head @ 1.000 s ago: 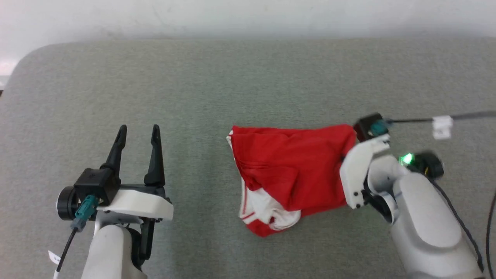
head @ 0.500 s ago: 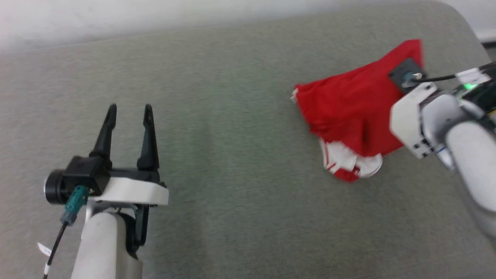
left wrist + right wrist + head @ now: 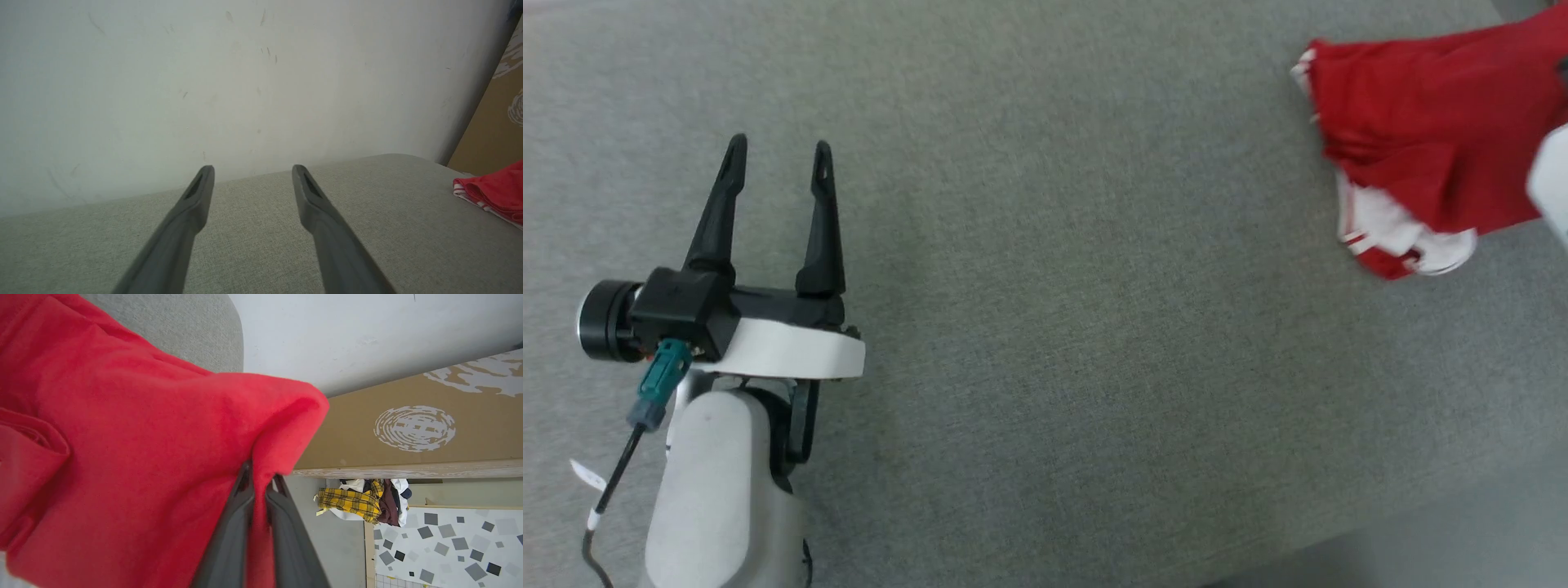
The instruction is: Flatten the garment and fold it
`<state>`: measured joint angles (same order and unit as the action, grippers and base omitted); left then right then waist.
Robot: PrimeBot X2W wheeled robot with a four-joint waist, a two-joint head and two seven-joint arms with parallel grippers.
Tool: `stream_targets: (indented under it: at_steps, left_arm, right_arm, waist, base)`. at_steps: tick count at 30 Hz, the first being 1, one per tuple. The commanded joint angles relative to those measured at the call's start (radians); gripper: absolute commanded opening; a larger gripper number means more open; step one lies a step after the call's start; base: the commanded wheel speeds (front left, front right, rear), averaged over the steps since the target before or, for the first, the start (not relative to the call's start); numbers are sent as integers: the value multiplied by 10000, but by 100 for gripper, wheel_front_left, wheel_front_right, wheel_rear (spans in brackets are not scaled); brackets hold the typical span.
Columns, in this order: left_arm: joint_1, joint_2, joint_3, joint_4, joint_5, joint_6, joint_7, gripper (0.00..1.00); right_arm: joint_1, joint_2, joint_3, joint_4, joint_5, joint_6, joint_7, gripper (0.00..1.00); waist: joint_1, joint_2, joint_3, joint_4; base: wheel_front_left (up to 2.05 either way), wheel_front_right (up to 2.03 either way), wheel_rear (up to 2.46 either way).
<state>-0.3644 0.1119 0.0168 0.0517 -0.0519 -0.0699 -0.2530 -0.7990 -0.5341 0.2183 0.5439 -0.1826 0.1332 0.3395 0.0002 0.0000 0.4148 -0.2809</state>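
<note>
Upper right, crumpled red-and-white fabric jersey [image 3: 1421,139] pinched by right gripper [image 3: 261,479]; left gripper [image 3: 779,147] gapes empty; the thin pinch may slip.

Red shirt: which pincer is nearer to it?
Right. The right pincer is shut on a fold of the red shirt; the left pincer stands open, apart from it, far across the grey surface.

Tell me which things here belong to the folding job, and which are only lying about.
Job: garment; right end effector, shut on it; left end effector, open; table.
Lying about: clothes pile; cardboard panel.
</note>
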Motion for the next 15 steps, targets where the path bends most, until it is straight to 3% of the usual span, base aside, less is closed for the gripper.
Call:
stream_targets:
  at_steps: [1,15]
  left_arm:
    - [-206,113,-59,-59,65,-57,38,100]
    - [-397,347,-154,-234,-4,-40,174,100]
  right_arm:
    - [-249,-107,-373,175,-202,-25,-248,0]
    - [-857,11,-2915,1288,-1354,-25,-1434,0]
  waist:
    - [-2,0,699,-226]
    - [-2,0,1306,598]
  base:
    - [0,0,0]
    - [0,0,0]
